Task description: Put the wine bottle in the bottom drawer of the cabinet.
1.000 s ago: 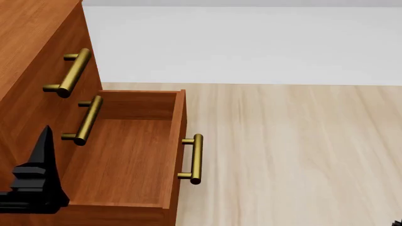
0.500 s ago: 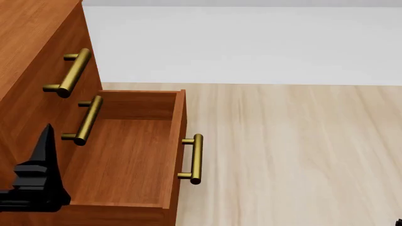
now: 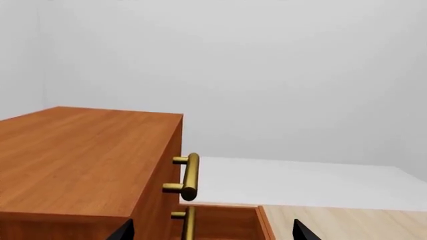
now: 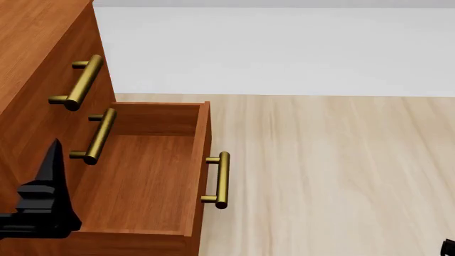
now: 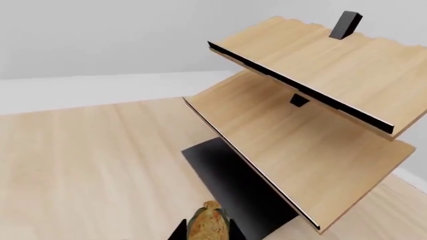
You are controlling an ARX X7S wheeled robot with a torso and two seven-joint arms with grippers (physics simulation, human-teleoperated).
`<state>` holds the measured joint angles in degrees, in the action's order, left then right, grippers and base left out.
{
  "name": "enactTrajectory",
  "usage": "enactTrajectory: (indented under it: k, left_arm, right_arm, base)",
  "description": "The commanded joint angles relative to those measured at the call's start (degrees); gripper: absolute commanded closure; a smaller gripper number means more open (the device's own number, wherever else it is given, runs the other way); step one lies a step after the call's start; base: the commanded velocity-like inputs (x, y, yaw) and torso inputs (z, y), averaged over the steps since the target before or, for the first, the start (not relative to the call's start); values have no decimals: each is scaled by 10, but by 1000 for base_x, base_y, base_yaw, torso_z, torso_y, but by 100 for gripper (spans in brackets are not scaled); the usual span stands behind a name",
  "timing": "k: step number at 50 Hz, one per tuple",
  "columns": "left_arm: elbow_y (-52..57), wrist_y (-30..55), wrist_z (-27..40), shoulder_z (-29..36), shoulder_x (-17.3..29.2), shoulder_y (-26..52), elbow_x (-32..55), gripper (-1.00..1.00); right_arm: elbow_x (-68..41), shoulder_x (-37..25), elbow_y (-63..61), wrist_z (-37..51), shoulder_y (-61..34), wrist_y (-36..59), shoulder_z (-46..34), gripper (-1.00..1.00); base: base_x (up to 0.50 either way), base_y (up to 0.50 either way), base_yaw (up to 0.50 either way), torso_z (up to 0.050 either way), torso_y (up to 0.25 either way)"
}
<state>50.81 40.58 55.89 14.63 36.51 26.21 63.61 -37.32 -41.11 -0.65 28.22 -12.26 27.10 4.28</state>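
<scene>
The reddish-brown cabinet stands at the left of the head view. Its bottom drawer is pulled open and is bare inside, with the brass handle on its front. My left gripper hangs beside the cabinet front over the drawer's near left corner. In the left wrist view, this gripper is open and empty. My right gripper is shut on the wine bottle. Only the bottle's tan cork top shows. In the head view only a black edge of the right gripper shows at the bottom right.
Two upper drawers with brass handles are shut above the open one. The cabinet top shows in the left wrist view. A pale wood rack on a black base stands ahead of the right gripper. Pale wood floor lies right of the drawer.
My left gripper has drifted slightly right and up beside the cabinet. A little more of the right gripper has come into the head view's bottom right corner.
</scene>
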Motion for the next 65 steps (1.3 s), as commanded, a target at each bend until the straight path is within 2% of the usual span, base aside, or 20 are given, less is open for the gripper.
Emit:
enactTrajectory:
  k: [1,10,27,35,46,54,65]
  left_arm:
    - [3,0,3,-2,4,5,5,-100]
    - [-1,-5,-1,1,5,-4,-5,-100]
    - [-3,-10,-2,0,9,-8,-9,-100]
    - [-5,-14,-3,0,9,-11,-10,-100]
    - [-6,-16,0,-3,13,-13,-5,-100]
    - [-5,-13,-1,6,9,-10,-7,-100]
    - [-4,-16,-5,8,10,-10,-10,-100]
  right_arm:
    - [1,-8,-16,-1,5,6,12,100]
    - [-15,-22,-46,10,4,25,29,100]
    - [-37,-61,-105,25,-59,94,14,100]
    - [-49,-87,-144,34,-129,156,-16,100]
    - [-71,-93,-176,30,-282,245,-79,100]
    - [-98,-77,-182,22,-360,280,-93,100]
    - [-95,-43,-161,-11,-482,321,-164,100]
  base:
    - [0,0,0,0,0]
    - [0,0,0,0,1]
    - [0,0,0,0,1]
    - [0,0,0,0,0]
    - [0,0,0,0,1]
    - [0,0,0,0,0]
    - [0,0,0,0,1]
